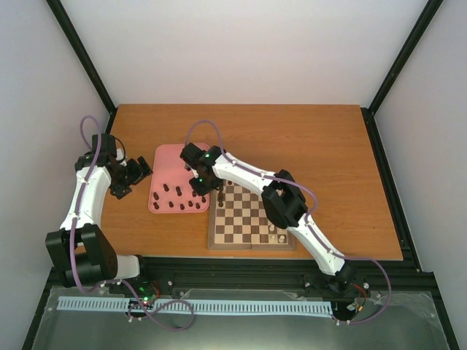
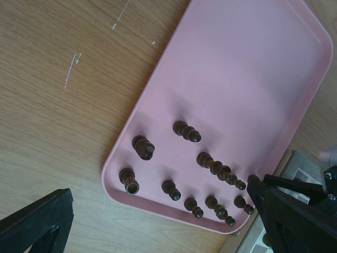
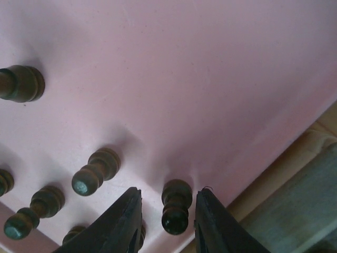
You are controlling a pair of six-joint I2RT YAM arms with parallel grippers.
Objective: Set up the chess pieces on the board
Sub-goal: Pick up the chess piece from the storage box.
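Several dark brown chess pieces [image 1: 182, 198] stand in the near half of a pink tray [image 1: 166, 157]. My right gripper [image 1: 200, 184] hangs low over the tray's right edge, next to the board [image 1: 248, 222]. In the right wrist view it [image 3: 168, 194] is open, its fingers straddling one dark pawn [image 3: 176, 206] with a gap on each side. Other pieces [image 3: 95, 171] stand to its left. My left gripper [image 1: 136, 173] waits wide open over the table left of the tray. Its wrist view shows the pieces [image 2: 184, 130] standing on the tray [image 2: 237, 68].
A few dark pieces [image 1: 219, 192] stand at the board's far left corner, and cream-white ones [image 1: 276, 235] at its near right corner. The right arm stretches diagonally over the board. Black frame posts rise at the table's back corners.
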